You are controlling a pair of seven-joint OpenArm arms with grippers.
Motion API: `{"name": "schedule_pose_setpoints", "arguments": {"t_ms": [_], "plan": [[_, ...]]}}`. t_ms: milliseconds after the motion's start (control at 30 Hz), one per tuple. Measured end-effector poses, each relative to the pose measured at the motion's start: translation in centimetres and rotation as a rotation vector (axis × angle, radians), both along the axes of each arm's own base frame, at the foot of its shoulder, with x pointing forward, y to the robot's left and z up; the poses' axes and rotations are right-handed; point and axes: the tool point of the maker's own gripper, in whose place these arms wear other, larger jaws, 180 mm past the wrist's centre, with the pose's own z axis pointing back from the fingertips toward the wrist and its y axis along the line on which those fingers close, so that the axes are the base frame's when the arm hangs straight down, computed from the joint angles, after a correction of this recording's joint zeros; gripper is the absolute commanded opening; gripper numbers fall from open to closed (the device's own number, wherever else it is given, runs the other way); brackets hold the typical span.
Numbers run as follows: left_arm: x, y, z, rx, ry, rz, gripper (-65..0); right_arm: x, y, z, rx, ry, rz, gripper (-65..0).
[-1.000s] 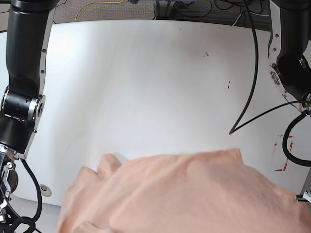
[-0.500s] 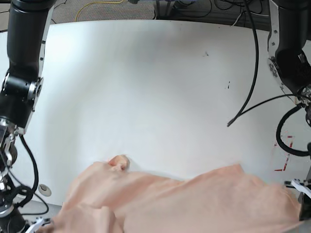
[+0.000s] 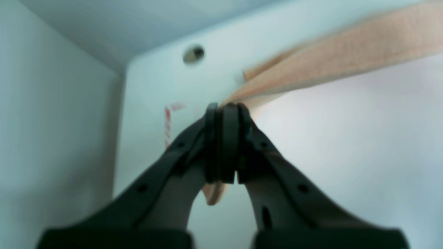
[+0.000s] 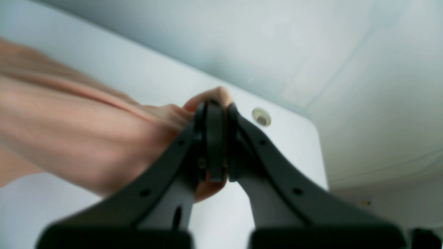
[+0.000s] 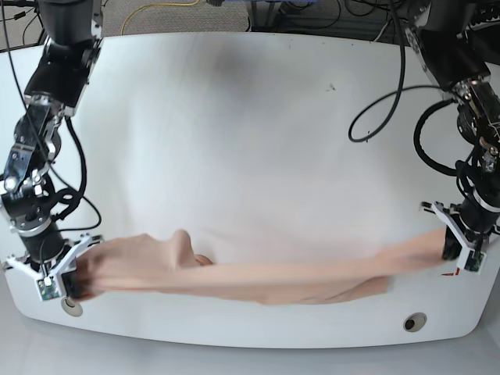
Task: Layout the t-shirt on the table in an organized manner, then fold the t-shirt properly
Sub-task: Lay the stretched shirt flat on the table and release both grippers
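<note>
Peach soft-fabric t-shirt (image 5: 258,280) stretched along glossy white surface (image 5: 250,141); left claw (image 5: 459,248) and right claw (image 5: 69,283) each clamped on its ends

Behind the far edge of the tabletop (image 5: 234,117) there is a grey carpet floor (image 5: 148,17). A yellow cable (image 5: 160,9) lies on it in loose curves, and several black cables (image 5: 328,14) are tangled near dark furniture legs (image 5: 262,14). In front of the near edge, the floor (image 5: 234,361) looks pale grey and smooth. The light is soft and even, with a mild shine on the white surface.
</note>
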Motion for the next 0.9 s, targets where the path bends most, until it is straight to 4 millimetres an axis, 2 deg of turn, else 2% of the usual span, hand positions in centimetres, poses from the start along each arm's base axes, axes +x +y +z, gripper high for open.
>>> {"name": "schedule_pose_setpoints", "arguments": {"t_ms": [167,233,367,567,667,900], "plan": [[-2.8,0.0,-3.9,0.018,0.108,-0.010,-65.0,-3.7,0.6,-4.7,0.045,0.096,-0.022,-64.8],[-3.8,-0.1,-5.4,0.020,0.149,-0.017,-65.0,-5.2,-0.1,-6.7,0.061,0.145,-0.062,-64.8],[-6.2,0.3,-7.9,0.036,0.232,-0.021,-65.0,-8.4,-0.1,-10.5,0.104,0.237,-0.102,-64.8],[-9.6,3.1,-9.8,0.079,0.316,0.019,-65.0,-12.4,1.3,-15.0,0.163,0.351,-0.110,-64.8],[-11.0,3.6,-10.5,0.079,0.342,0.020,-65.0,-14.5,1.9,-17.1,0.182,0.416,-0.113,-64.8],[-15.1,5.1,-12.9,0.101,0.459,0.050,-65.0,-18.2,3.3,-20.2,0.254,0.526,-0.118,-64.8]]}}
